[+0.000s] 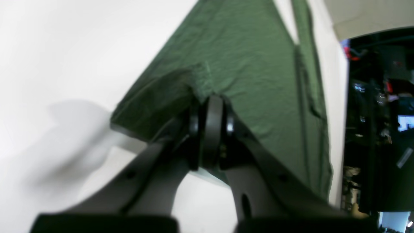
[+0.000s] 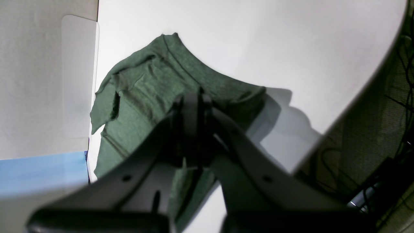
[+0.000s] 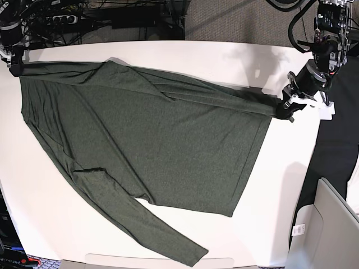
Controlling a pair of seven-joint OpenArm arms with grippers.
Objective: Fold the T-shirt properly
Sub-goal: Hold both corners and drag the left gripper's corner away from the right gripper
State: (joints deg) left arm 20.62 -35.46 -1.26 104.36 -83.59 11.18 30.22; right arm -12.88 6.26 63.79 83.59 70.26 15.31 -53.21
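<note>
The dark olive-green T-shirt (image 3: pixel 146 145) lies spread across the white table (image 3: pixel 280 185), with one long sleeve trailing toward the front edge. Its far edge is pulled taut between both grippers. My left gripper (image 3: pixel 280 109) is at the table's right side, shut on a bunched corner of the shirt. In the left wrist view the shut left gripper (image 1: pixel 212 98) pinches the T-shirt (image 1: pixel 245 58). My right gripper (image 3: pixel 15 68) is at the far left corner, shut on the other end. In the right wrist view the right gripper (image 2: pixel 194 97) clamps the T-shirt (image 2: pixel 145 87).
Cables and power strips (image 3: pixel 112 17) lie on the dark floor behind the table. A grey box (image 3: pixel 331 224) stands off the table's front right corner, with a small white tag (image 3: pixel 298 228) beside it. The table's right edge is close to my left gripper.
</note>
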